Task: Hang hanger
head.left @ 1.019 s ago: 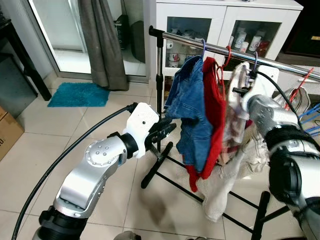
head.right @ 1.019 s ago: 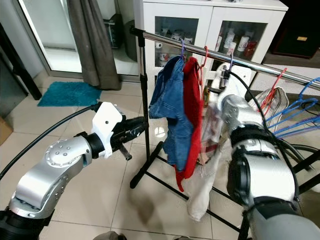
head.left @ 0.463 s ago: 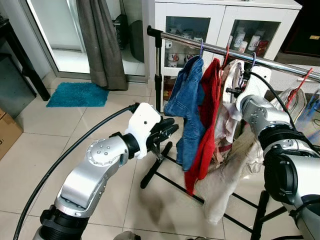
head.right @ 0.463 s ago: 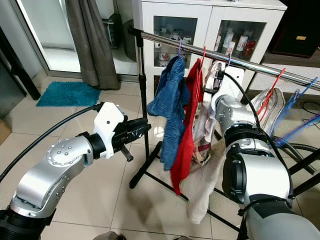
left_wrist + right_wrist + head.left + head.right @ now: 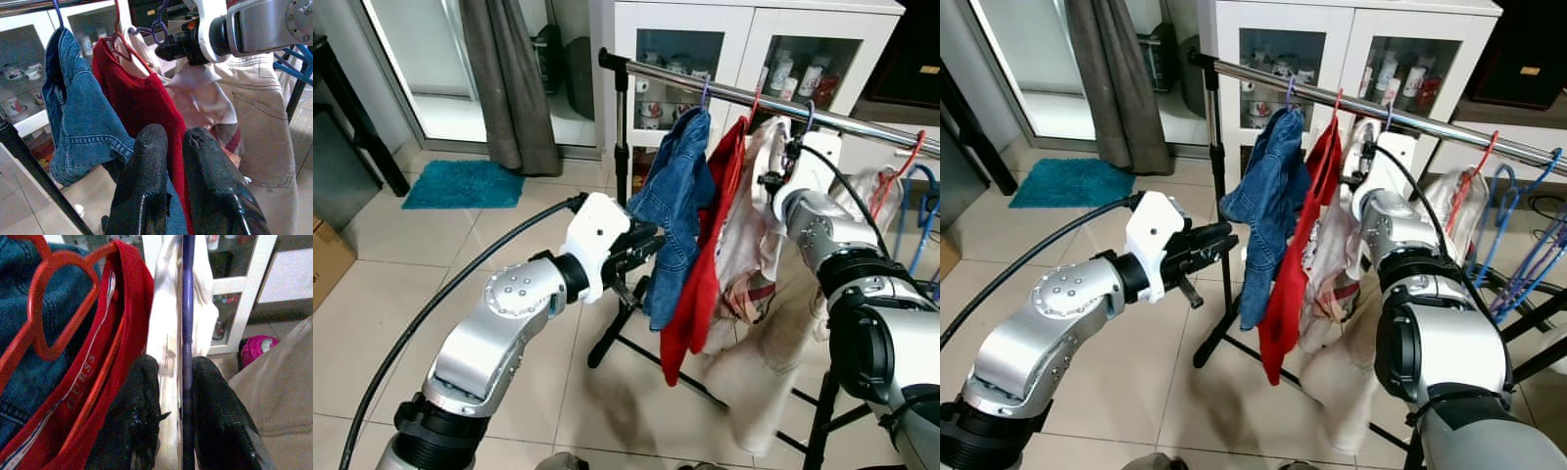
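Your purple hanger [image 5: 188,333] sits between the right gripper's [image 5: 172,396] two black fingers, which are pinched narrowly onto its stem; its hook [image 5: 810,116] is over the chrome rail [image 5: 862,127], carrying the white-and-plaid garment [image 5: 744,245]. Your right arm [image 5: 832,245] reaches up and forward, wrist close under the rail. Just beside the purple hanger hangs the red shirt [image 5: 700,284] on a red hanger [image 5: 54,308], and next to that the blue denim piece [image 5: 675,215]. A beige garment [image 5: 783,372] droops below your right forearm. Your left arm [image 5: 509,313] is bent at the elbow and stretched forward, the left gripper [image 5: 168,147] held low near the denim, its fingers nearly together and holding nothing. Behind the rail stands a white glass-door cabinet [image 5: 744,39].
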`<state>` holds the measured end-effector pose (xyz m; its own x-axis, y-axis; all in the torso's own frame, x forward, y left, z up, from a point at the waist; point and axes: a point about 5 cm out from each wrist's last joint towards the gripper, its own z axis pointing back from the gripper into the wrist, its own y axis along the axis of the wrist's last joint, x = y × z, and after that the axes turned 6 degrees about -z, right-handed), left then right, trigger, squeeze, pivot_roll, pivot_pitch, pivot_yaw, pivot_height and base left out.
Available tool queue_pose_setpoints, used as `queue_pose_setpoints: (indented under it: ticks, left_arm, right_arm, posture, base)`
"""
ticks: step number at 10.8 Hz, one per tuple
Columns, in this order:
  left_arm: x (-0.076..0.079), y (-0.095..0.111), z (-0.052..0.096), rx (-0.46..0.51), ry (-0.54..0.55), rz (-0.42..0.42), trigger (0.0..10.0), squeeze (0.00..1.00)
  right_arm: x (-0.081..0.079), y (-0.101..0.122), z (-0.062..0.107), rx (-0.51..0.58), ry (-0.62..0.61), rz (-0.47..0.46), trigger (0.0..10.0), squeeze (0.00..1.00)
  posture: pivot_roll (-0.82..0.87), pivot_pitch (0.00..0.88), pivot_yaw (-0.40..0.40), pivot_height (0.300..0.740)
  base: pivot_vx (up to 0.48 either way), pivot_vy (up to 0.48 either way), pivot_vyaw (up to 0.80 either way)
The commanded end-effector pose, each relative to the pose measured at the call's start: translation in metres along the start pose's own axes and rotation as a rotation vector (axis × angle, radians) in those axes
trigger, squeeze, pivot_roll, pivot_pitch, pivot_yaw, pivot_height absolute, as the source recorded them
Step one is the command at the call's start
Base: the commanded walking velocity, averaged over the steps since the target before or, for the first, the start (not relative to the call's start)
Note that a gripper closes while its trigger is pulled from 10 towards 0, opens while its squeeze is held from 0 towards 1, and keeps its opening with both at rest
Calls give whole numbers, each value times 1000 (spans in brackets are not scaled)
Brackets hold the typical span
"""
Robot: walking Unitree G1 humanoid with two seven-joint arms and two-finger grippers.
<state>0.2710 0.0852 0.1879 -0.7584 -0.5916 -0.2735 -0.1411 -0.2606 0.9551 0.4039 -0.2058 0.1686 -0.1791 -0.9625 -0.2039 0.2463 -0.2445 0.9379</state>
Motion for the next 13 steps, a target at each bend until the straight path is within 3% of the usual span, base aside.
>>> queue_pose_setpoints:
  ticks: [1, 5, 6, 8, 10, 13]
  left_arm:
    - [-4, 1, 0, 4, 9, -3, 10000, 0]
    - [-5, -1, -1, 4, 14, -11, 10000, 0]
    - [-5, -2, -2, 2, 16, -11, 10000, 0]
    - [-8, -6, -2, -4, 45, -5, 10000, 0]
    - [-12, -25, 4, -42, 174, 46, 10000, 0]
    - [-9, -30, 10, -30, 246, 62, 10000, 0]
  right_arm:
    - [1, 1, 0, 22, 10, 3, 10000, 1000]
    - [4, 28, 8, 207, 15, 68, 10000, 1000]
    - [6, 35, 16, 275, 20, 64, 10000, 0]
    - [11, 37, 41, 341, 37, 72, 10000, 0]
    - [13, 28, 83, 405, 118, 26, 10000, 0]
    - [4, 7, 127, 406, 188, 44, 10000, 0]
  posture:
    - [65, 53, 20, 740]
    - [54, 33, 33, 740]
    - [48, 25, 38, 740]
    - [44, 9, 42, 740]
    - [18, 0, 55, 740]
    - [0, 0, 58, 740]
  base:
    - [0, 0, 0]
    - [0, 0, 0]
    - [0, 0, 0]
    - [0, 0, 0]
    - [0, 0, 0]
    - [0, 0, 0]
